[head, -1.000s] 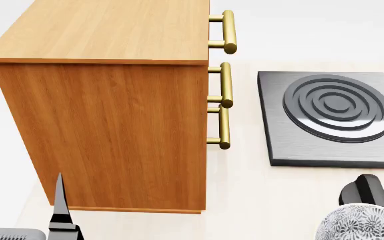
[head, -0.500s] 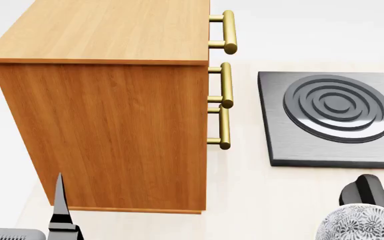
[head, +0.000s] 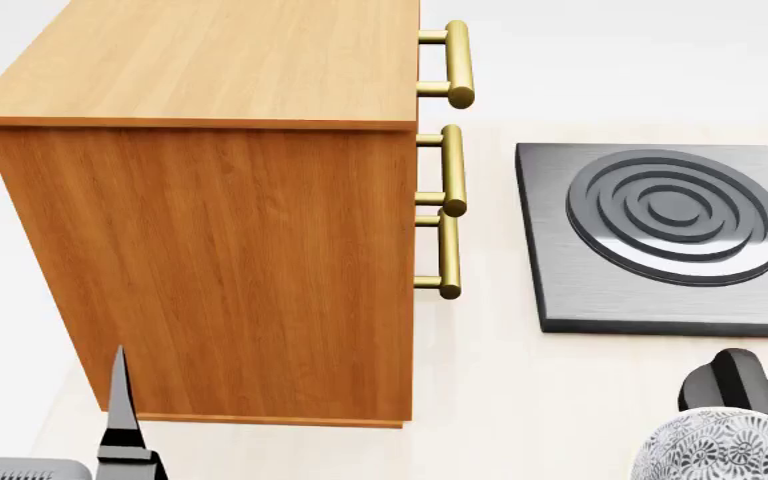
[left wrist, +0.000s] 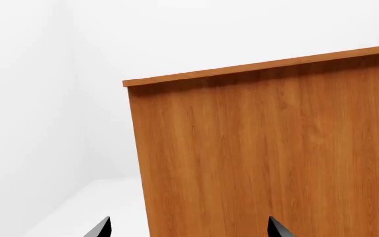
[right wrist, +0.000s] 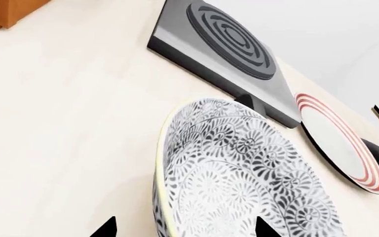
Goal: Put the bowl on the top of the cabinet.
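Currently the bowl sits on the pale countertop at the near right corner of the head view, only partly in frame, w/ a black knob-like part just behind it. Right wrist view shows the bowl close up: deep, dense dark floral pattern inside, pale rim, resting on the counter. Right gripper shows only as two dark fingertips, one each side of the bowl's near rim, spread apart; jaws apart, nothing clamped between them, and can't tell if either tip touches the bowl.

Cabinet stands at the far left part of the countertop, orange-brown wood grain, lighter flat top bare, brass bar handles on the side facing the hob. Dark grey hob plate w/ concentric rings lies to the right of the cabinet, near the far right edge, apart from it. Bowl is well apart from the cabinet, nearer the hob's front edge.

Right wrist view also shows a flat white plate w/ red rim rings beyond the bowl, beside the hob.

Left gripper is low at the near left corner, by the cabinet's near bottom edge; fingers spread, nothing between them. Left wrist view: two dark tips wide apart, facing the cabinet's side panel, empty.
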